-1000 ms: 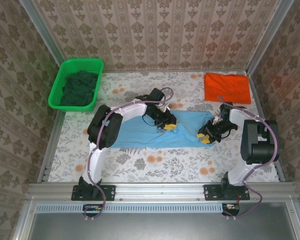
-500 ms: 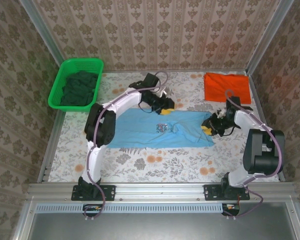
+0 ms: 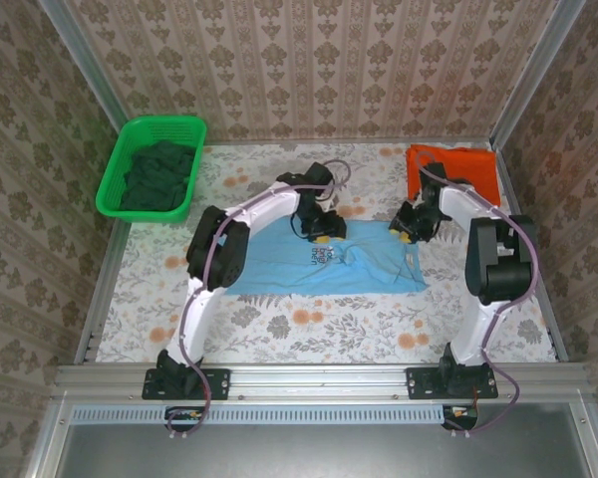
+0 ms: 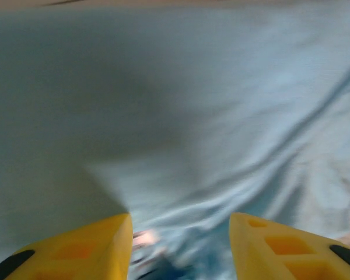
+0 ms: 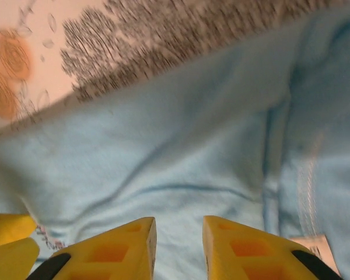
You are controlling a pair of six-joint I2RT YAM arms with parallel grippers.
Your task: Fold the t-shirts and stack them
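Above the light blue cloth t-shirt, far edge, left gripper gapes halfway, right gripper barely (both empty); shallow pinches may skew it.

Floral table, light blue t-shirt centre, orange-red t-shirt far right, green basket left

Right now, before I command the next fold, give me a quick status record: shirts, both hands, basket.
blue t-shirt: lying flat mid-table, print facing up
orange-red t-shirt: folded, far right corner
left hand: over the blue t-shirt's far edge, fingers apart
right hand: at the blue t-shirt's far right corner, fingers nearly together, grip unclear
green basket: far left corner, holding dark cloth
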